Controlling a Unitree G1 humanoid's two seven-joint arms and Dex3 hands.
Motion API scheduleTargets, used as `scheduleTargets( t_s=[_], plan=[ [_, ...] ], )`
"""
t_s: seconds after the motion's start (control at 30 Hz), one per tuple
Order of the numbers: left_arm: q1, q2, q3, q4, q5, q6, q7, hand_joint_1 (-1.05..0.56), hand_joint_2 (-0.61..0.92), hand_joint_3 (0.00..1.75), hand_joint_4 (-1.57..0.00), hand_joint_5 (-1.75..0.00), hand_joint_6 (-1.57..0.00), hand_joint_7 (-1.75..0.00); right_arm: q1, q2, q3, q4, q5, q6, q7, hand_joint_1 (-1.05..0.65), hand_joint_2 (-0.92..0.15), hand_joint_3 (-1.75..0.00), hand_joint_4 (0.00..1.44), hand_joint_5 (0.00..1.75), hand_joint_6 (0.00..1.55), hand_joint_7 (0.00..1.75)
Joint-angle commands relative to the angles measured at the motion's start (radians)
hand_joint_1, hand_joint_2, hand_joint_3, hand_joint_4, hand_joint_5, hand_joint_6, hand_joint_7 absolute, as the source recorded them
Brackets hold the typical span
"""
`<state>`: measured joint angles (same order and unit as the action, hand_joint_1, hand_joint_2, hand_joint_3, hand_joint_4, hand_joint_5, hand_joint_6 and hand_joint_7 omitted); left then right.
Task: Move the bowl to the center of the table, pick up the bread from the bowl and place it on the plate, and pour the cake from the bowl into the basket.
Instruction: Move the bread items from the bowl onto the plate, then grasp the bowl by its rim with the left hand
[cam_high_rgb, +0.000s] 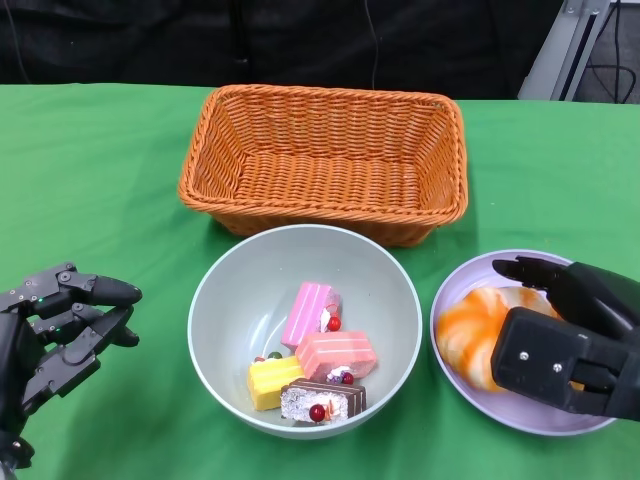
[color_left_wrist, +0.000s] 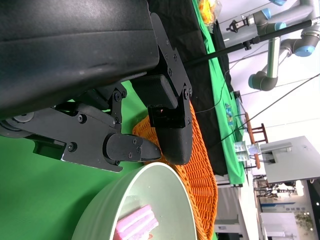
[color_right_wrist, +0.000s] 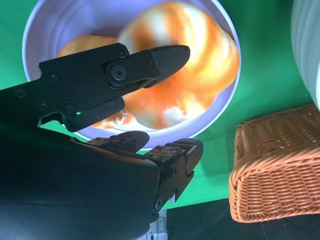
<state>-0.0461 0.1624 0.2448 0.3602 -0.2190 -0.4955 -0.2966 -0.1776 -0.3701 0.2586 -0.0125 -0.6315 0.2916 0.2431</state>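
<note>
Right hand (cam_high_rgb: 565, 345) empty, fingers apart over bread (cam_high_rgb: 470, 330); left hand (cam_high_rgb: 55, 330) empty, closed.

We count one basket (cam_high_rgb: 325, 160), one bowl (cam_high_rgb: 225, 300) holding four cakes (cam_high_rgb: 335, 353), and one plate (cam_high_rgb: 452, 290) with one bread (cam_high_rgb: 470, 330).
</note>
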Motion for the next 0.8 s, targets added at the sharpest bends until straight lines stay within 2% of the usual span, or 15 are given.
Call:
scheduleTargets(
  t_s=[0.03,0.17,0.43,0.6,0.7,0.8],
  plan=[
    [0.011,0.018,0.011,0.001,-0.008,-0.005,-0.005,-0.13,0.92,0.26,-0.82,-1.27,-0.96,-0.75,0.008,-0.017,0.001,-0.017,-0.007,0.011,0.006,-0.53,-0.92,-0.12,0.33,0.01,0.39,0.01],
    [0.013,0.02,0.01,-0.004,-0.003,-0.003,-0.002,-0.13,0.92,0.26,-0.82,-1.28,-0.96,-0.75,0.017,-0.011,-0.026,-0.061,0.026,0.02,0.02,-0.54,-0.92,-0.11,0.31,0.0,0.37,0.0],
    [0.004,0.025,0.014,0.017,-0.01,-0.01,-0.013,-0.14,0.92,0.26,-0.82,-1.27,-0.96,-0.74,0.076,-0.026,-0.085,-0.29,0.084,0.054,0.085,-0.69,-0.92,-0.18,0.32,0.0,0.33,0.0],
    [0.002,0.025,0.015,0.021,-0.008,-0.015,-0.015,-0.14,0.92,0.26,-0.82,-1.26,-0.96,-0.73,0.087,-0.026,-0.093,-0.335,0.086,0.073,0.107,-0.7,-0.92,-0.2,0.32,0.0,0.32,0.0],
    [0.002,0.023,0.015,0.018,-0.014,-0.015,-0.022,-0.12,0.92,0.27,-0.82,-1.27,-0.97,-0.74,0.125,-0.011,-0.122,-0.437,0.113,0.062,0.106,-0.67,-0.92,-0.19,0.37,0.03,0.36,0.02],
    [0.001,0.022,0.016,0.018,-0.014,-0.015,-0.024,-0.12,0.92,0.27,-0.82,-1.27,-0.97,-0.74,0.132,-0.013,-0.124,-0.456,0.12,0.066,0.105,-0.66,-0.92,-0.18,0.38,0.03,0.37,0.02]
  ],
)
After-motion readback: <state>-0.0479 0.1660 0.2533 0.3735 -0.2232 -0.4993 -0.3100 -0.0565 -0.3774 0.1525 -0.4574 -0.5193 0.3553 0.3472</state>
